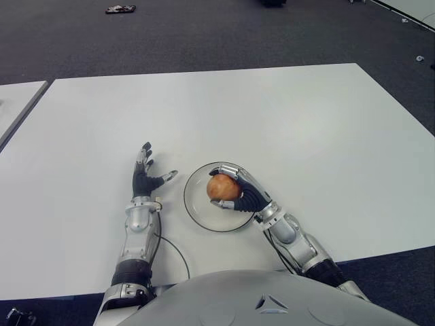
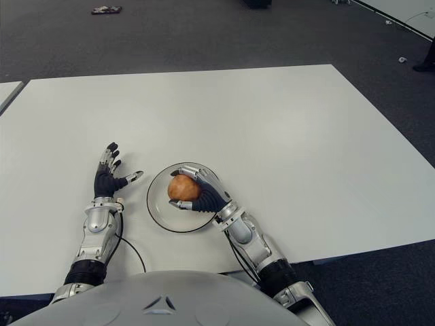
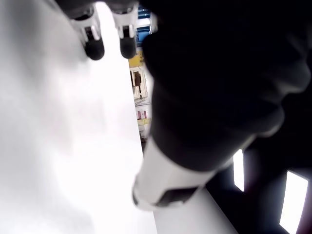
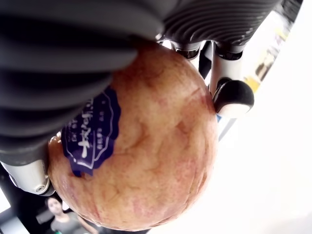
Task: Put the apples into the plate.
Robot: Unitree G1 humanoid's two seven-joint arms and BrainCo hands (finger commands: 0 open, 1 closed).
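Red-gold apple (image 1: 222, 187) gripped in the right hand (image 1: 239, 190) over the glass plate (image 1: 198, 204); only the wrist view shows its blue sticker (image 4: 90, 131). Left hand (image 1: 145, 178) lies open beside the plate's left.

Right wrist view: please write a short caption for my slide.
Right hand grips a sticker-labelled apple above the white table.
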